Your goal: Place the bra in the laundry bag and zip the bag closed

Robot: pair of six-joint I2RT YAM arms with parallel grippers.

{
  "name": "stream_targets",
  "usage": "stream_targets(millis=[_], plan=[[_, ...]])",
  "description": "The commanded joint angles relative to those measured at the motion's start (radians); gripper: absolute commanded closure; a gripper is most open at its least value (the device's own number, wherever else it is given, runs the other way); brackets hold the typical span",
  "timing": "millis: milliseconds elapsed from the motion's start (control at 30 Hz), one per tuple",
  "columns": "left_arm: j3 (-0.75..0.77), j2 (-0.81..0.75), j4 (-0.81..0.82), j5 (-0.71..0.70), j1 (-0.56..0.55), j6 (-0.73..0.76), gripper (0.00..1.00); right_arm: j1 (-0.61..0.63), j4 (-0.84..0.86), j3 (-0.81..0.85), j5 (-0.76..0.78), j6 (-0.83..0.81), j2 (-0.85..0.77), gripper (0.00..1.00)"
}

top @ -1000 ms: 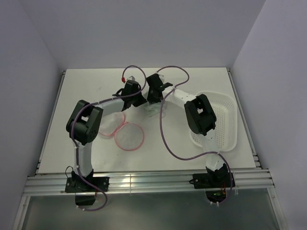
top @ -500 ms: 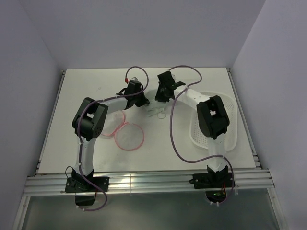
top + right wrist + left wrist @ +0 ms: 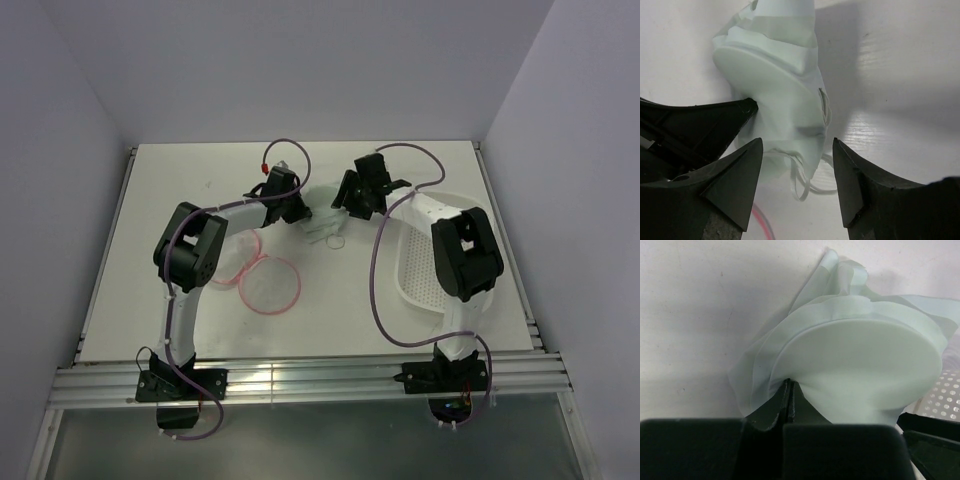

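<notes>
**Item 1. Desk** [image 3: 170,190]: white and flat, it carries everything listed here.

**Item 2. Laundry bag** [image 3: 272,288]: it lies open at about 7 o'clock from the bra, with two round mesh discs with pink rims side by side. My left forearm partly covers the farther disc. The zip is undone, so the mouth is ready to take the load. Nothing is inside it.

**Item 3. Left hand** [image 3: 789,400]: its fingers are pressed together on a fold at the bra's edge. The grip is at the rim of the fabric, probably so that the cup hangs free and the bundle can be dragged or lifted as one piece.

**Item 4. Bra** [image 3: 322,228]: pale mint and sheer, it is bunched on the desk between my two hands. Thin straps trail toward 6 o'clock in the top view. It is outside the bag and near it, so I judge the placing step not yet done.

**Item 5. Right hand** [image 3: 796,146]: its fingers are spread wide and straddle the bra's lower end. They carry nothing, and I cannot tell whether either one brushes the cloth. It looks placed to take a second hold or to clear off.

**Item 6. Basket** [image 3: 418,268]: white perforated plastic, at 3 o'clock from the bra and partly under my right arm. It plays no part in this task.
</notes>
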Motion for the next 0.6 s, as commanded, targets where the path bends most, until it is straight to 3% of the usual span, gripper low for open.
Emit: stream_targets(millis=[0,567], plan=[[0.02,0.013,-0.024,0.002,-0.003,0.003,1.0,-0.015,0.089,-0.005,-0.062,0.014,0.01,0.33],[0.018,0.018,-0.018,0.026,-0.001,0.01,1.0,-0.02,0.373,-0.057,-0.284,0.18,0.168,0.29]])
